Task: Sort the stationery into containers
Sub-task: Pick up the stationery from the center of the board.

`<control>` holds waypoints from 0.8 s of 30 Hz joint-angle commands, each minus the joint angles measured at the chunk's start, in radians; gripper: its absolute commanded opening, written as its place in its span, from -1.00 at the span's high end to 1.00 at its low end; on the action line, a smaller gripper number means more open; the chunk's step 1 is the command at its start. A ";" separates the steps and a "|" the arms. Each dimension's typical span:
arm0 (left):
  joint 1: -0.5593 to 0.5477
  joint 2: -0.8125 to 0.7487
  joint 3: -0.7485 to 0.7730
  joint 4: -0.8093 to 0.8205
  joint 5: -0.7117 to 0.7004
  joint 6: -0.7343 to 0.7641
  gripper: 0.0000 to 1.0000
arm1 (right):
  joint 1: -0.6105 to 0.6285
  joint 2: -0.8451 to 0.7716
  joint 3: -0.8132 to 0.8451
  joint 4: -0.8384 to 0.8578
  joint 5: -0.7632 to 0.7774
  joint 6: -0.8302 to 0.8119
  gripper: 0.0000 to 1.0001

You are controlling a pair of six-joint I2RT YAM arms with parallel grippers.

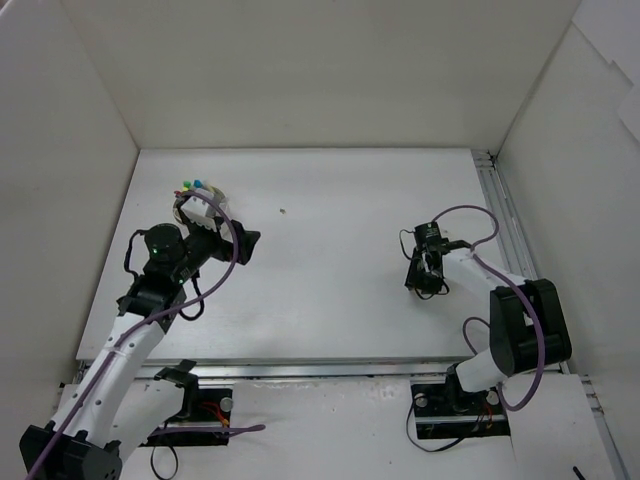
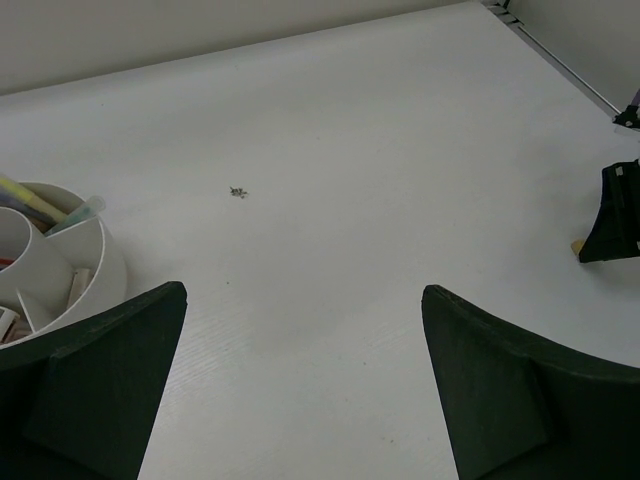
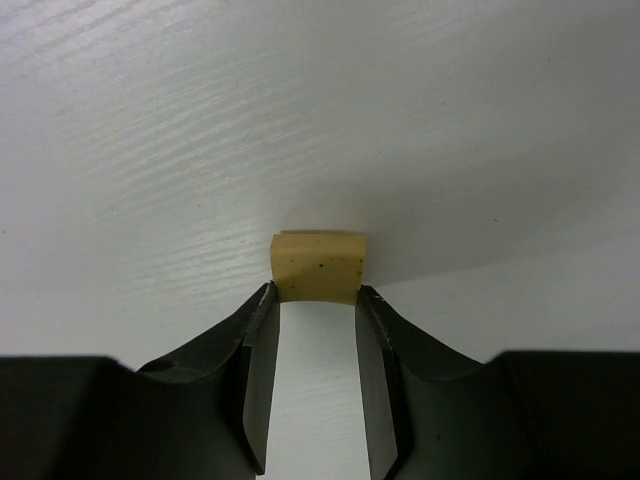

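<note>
A tan eraser block (image 3: 318, 265) lies on the white table, pinched at its near end between both fingertips of my right gripper (image 3: 318, 297). In the top view that gripper (image 1: 426, 282) is low over the table at mid right, covering the eraser. The round white tub (image 1: 203, 207) with inner dividers stands at the far left, coloured highlighter ends (image 1: 195, 186) sticking out of it. My left gripper (image 1: 236, 245) is just right of the tub, open and empty. Seen from the left wrist, the tub (image 2: 108, 272) is at the left edge, beside the open gripper (image 2: 303, 295).
White walls enclose the table on the left, back and right. A metal rail (image 1: 502, 215) runs along the right edge. A tiny dark speck (image 1: 283, 211) lies on the table between the tub and the right arm.
</note>
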 commanded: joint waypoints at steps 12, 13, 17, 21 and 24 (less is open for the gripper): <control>-0.017 0.058 0.090 0.012 0.197 -0.025 -0.99 | 0.182 -0.271 0.096 0.016 -0.243 -0.324 0.95; -0.017 0.084 0.101 0.019 0.223 -0.031 -0.99 | 0.204 -0.296 0.095 0.038 -0.319 -0.360 0.95; -0.041 0.204 0.142 0.129 0.536 -0.117 -0.99 | 0.341 -0.443 0.053 0.109 -0.458 -0.527 0.87; -0.101 0.335 0.173 0.220 0.661 -0.249 -0.99 | 0.405 -0.506 0.029 0.172 -0.489 -0.570 0.86; -0.167 0.382 0.205 0.199 0.604 -0.256 -0.99 | 0.434 -0.517 0.026 0.213 -0.501 -0.590 0.86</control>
